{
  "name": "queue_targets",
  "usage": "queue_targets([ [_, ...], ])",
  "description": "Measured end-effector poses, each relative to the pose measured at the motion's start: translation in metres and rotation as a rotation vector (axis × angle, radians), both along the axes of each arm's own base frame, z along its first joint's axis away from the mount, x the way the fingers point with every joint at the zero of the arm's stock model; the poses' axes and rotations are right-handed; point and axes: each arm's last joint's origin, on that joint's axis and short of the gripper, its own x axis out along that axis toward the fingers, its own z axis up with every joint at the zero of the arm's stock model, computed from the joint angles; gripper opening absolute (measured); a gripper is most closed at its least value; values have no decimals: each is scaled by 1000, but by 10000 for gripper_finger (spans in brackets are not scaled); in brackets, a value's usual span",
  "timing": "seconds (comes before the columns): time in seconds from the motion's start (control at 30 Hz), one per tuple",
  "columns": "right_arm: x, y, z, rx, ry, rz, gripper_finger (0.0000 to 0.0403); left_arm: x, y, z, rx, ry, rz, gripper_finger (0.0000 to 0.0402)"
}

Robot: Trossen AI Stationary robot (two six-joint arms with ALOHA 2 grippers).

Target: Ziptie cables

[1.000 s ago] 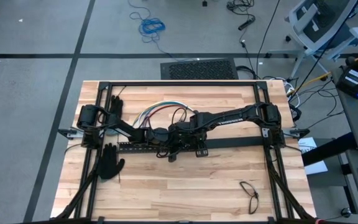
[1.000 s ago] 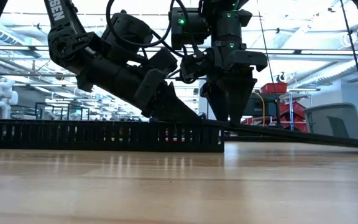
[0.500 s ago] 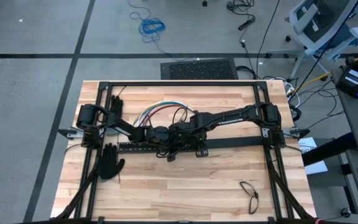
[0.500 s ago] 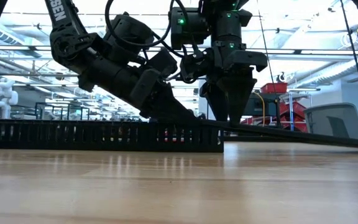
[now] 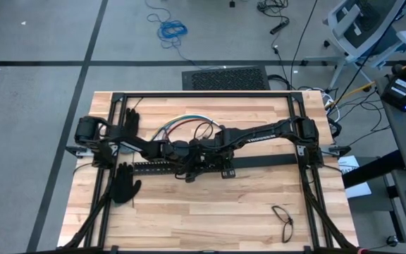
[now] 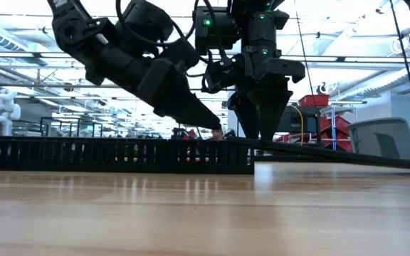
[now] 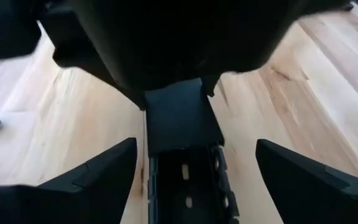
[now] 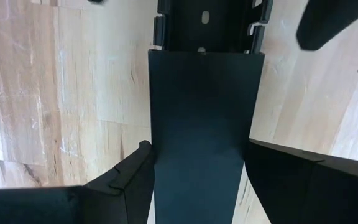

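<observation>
Now, starting at your left: 2 black gloves lie on the wooden table (image 5: 210, 212), 1 glove (image 5: 130, 121) near the far-left corner and the other glove (image 5: 123, 183) nearer the front, both well apart from the work at the middle. Your left arm reaches in from the left, and its left gripper (image 6: 216, 129) hangs tilted just above the end of the slotted black channel (image 6: 112, 155), which lies flat along the table. In the left wrist view its fingers (image 7: 95, 177) stand wide apart on either side of that channel, touching nothing you can see, so this gripper is open.

Next, the cables (image 5: 182, 125) lie in a loose curved bundle of red, white and pale green on the table just behind the 2 grippers, between the far edge and the channel; neither gripper touches them.

Further right, your right gripper (image 6: 264, 139) points straight down beside the left one, at the flat black bar (image 8: 197, 124) that meets the channel's end. In the right wrist view its fingers (image 8: 126, 177) sit close against both edges of that bar, gripping it.

Finally, a black ziptie loop (image 5: 283, 217) lies near the front-right corner, well apart from everything else.
</observation>
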Motion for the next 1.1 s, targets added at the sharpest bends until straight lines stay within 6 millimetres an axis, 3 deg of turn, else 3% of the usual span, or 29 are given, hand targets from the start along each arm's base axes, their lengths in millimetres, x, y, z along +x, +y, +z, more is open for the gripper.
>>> queue_targets([
  [0.2,0,0,0,-1,-1,0,213,0,0,9,15,-44,-7,325],
  [0.5,0,0,0,0,0,-2,213,2,4,-1,-109,-1,77,325],
  [0.8,0,0,0,0,1,-5,213,1,5,-4,-41,24,69,318],
  [0.93,0,0,0,0,1,-6,213,1,5,-1,31,-5,147,244],
  [1.1,0,0,0,0,1,-8,213,2,5,1,28,-30,146,44],
])
